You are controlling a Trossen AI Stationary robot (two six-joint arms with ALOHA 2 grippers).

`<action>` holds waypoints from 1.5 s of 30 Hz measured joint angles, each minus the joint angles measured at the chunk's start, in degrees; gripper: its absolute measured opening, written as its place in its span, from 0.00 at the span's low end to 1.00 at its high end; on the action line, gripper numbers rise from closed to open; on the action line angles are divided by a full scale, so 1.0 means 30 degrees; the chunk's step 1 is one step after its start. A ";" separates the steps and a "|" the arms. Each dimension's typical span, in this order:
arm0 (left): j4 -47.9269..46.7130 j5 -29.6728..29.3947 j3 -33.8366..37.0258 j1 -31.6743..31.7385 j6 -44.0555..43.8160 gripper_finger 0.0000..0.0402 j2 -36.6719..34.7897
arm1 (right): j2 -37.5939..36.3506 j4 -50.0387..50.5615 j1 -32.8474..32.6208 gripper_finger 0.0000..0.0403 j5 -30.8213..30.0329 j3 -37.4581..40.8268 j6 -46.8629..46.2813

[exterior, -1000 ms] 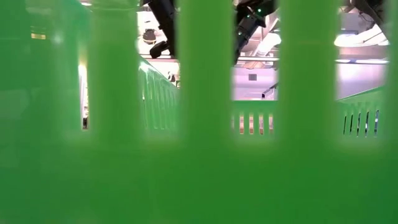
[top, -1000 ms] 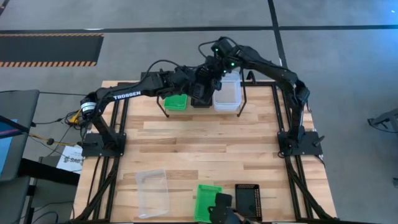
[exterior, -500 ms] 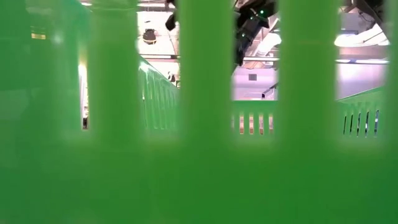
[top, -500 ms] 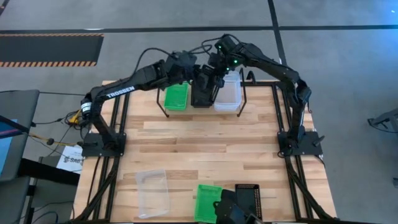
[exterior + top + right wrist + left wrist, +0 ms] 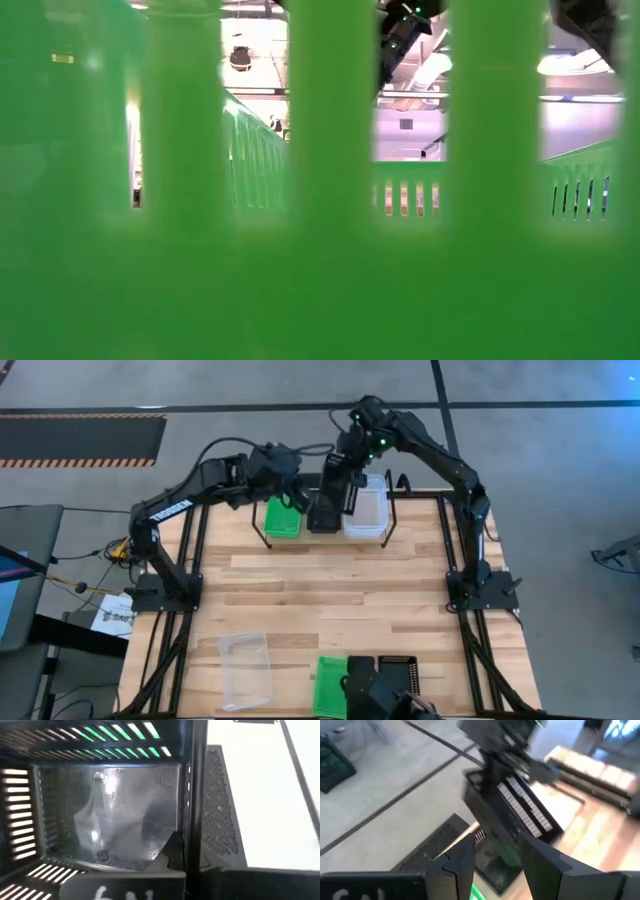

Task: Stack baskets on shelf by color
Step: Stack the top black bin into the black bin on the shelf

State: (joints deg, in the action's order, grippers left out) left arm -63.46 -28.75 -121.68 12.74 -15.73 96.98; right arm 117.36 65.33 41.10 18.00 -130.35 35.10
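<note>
Top centre of the frame: right gripper clamped on the side wall of the black basket in the air above the shelf, left gripper part-open, empty; probably light, stiff, slippery plastic, best pinched at the rim.

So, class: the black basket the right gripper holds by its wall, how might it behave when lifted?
The black basket probably stays stiff; its slotted walls hold shape. Likely light, being perforated. Pinched by the right gripper on one wall only, it may tilt.
</note>
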 joint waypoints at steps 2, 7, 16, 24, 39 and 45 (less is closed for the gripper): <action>-0.0531 0.0000 0.0027 -0.0423 -0.0007 0.35 0.0039 | 0.0998 0.0842 -0.0002 0.00 0.0517 -0.1425 0.0155; -0.1239 -0.0015 0.0027 -0.1063 -0.0445 0.35 0.0033 | 0.2080 0.1203 -0.0659 0.00 0.1063 -0.1169 0.0265; -0.1860 -0.0044 0.0035 -0.1286 -0.0641 0.35 0.0033 | 0.2942 0.1283 -0.1775 0.00 0.0808 -0.1268 0.0178; -0.2186 -0.0029 0.0042 -0.1359 -0.0933 0.35 0.0033 | 0.3939 0.1451 -0.1893 0.00 -0.0156 -0.1175 0.0041; -0.2250 -0.0036 0.0049 -0.1351 -0.1027 0.35 0.0033 | 0.4431 0.0572 -0.0660 0.00 -0.1064 -0.1128 0.0604; -0.2247 -0.0040 0.0049 -0.1351 -0.1097 0.35 0.0033 | 0.4431 0.0360 -0.0481 0.00 -0.1038 -0.1128 0.0878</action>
State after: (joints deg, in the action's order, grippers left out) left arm -70.20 -28.87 -121.54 8.69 -19.02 97.08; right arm 130.65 66.41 39.66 14.89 -133.73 37.74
